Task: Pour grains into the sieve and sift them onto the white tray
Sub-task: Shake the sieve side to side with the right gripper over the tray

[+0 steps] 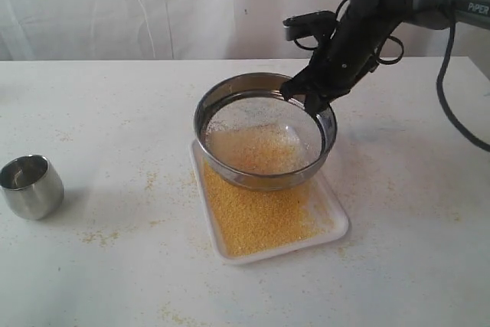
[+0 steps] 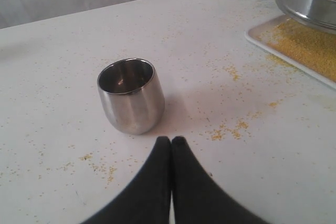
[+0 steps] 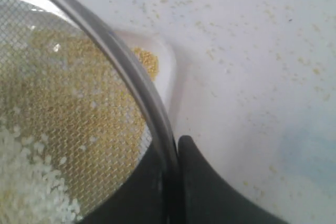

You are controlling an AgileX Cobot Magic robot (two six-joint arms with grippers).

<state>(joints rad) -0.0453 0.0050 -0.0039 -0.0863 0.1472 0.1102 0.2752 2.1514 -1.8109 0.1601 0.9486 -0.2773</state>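
Note:
The sieve [image 1: 264, 132] hangs tilted just above the white tray [image 1: 334, 216], and my right gripper [image 1: 310, 93] is shut on its far right rim. In the right wrist view the steel rim [image 3: 137, 80] runs between the right gripper's [image 3: 176, 142] two black fingers. Yellow-tan grains [image 1: 256, 212] cover the tray, and paler whitish bits [image 3: 29, 174] lie on the mesh. My left gripper [image 2: 171, 140] is shut and empty, just in front of the small steel cup [image 2: 130, 95], which stands upright and apart from it.
The steel cup [image 1: 31, 185] stands at the table's left. Spilled grains [image 2: 231, 129] are scattered over the white tabletop [image 1: 115, 112] round the tray and cup. A white curtain [image 1: 153, 5] hangs behind the table. The right arm's cable [image 1: 452, 105] loops at the far right.

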